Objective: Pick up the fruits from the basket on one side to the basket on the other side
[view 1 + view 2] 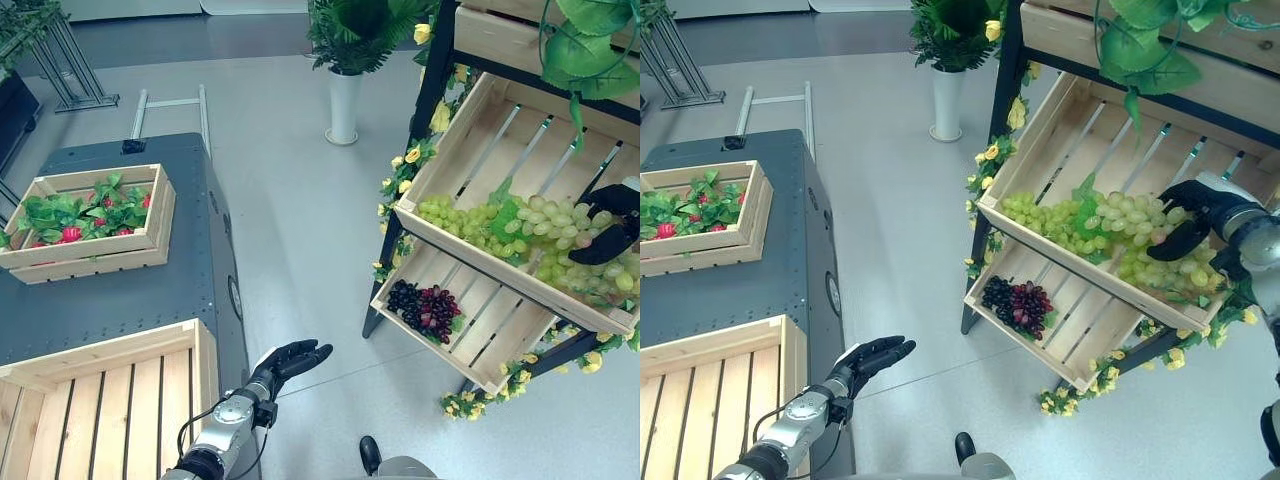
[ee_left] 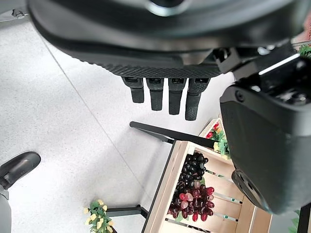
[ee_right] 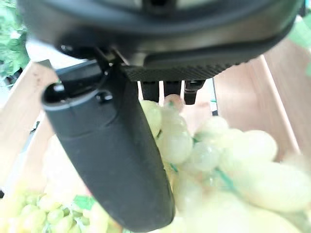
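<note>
While the right hand holds its thumb and fingers open at a bunch of green grapes in the upper slanted crate of the rack, the left hand hangs open over the floor beside the dark worktop. Dark grapes lie in the lower crate. An empty wooden crate sits on the worktop's near end.

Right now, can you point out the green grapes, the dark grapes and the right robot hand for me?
green grapes (image 1: pixel 470 222), left eye view, on the left part of the pile in the upper crate.
dark grapes (image 1: pixel 425 308), left eye view, on the middle of the bunch in the lower crate.
right robot hand (image 1: pixel 1195 215), right eye view, on its back, over the grapes.
</note>
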